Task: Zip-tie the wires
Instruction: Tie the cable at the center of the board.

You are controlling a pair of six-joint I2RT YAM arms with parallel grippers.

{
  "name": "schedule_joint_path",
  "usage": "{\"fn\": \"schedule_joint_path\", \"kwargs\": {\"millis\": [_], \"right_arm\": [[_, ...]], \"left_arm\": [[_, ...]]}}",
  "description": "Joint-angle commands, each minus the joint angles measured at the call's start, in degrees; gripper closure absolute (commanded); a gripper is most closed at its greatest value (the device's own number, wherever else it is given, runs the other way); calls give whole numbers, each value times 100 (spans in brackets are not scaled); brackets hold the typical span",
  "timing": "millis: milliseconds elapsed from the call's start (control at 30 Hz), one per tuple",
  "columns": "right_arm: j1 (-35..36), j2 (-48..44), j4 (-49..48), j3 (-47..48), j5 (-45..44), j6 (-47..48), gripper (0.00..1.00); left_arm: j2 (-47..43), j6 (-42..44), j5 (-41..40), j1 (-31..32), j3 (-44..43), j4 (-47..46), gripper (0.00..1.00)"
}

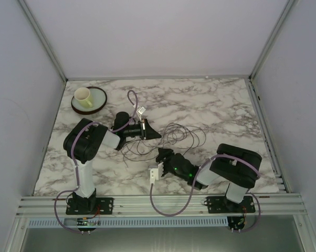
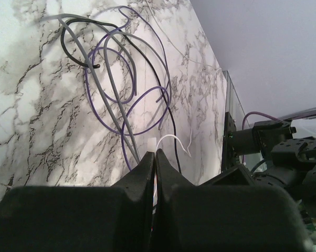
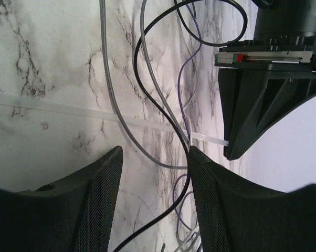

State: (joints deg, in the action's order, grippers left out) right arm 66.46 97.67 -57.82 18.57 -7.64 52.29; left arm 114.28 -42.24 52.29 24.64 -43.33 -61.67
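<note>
Tabletop: white marble-look slab [image 1: 216,105], smooth, with grey veins.
Wires: tangle of thin flexible wires, grey, black and purple [image 1: 176,137], lying in loose loops on the slab near the centre of the top view, at 3 o'clock from the left claw's tip and at 12 to 1 o'clock from the right claw.
Zip tie: translucent whitish flat plastic strip with a ridged end [image 3: 69,109], held up at one end by the left claw and crossing the grey and black strands.
Container: round shallow plate with a dark rim [image 1: 101,100] at 10 o'clock on the table. One pale cream cup [image 1: 83,96] stands upright on it, well apart from the wires.
Left arm: elbow raised, forearm reaching toward 3 o'clock, low over the slab.
Left claw: black left gripper [image 2: 154,160] with its fingers pressed together, pinching the ridged end of the strip, and the loops just beyond its tips.
Right arm: folded low, wrist aimed toward 10 o'clock.
Right claw: black right gripper [image 3: 155,181] with its textured fingers [image 3: 97,205] half open. A black strand and a grey strand run through the gap, against the right-hand finger.
</note>
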Motion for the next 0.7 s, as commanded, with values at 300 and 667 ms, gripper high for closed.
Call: {"fn": "schedule_joint_path", "kwargs": {"millis": [300, 667], "right_arm": [[-107, 783, -397, 376, 55, 681, 46], [-388, 936, -413, 370, 43, 1069, 44]], "left_arm": [[-61, -126, 176, 40, -91, -371, 100], [-64, -367, 289, 76, -164, -372, 100]]}}
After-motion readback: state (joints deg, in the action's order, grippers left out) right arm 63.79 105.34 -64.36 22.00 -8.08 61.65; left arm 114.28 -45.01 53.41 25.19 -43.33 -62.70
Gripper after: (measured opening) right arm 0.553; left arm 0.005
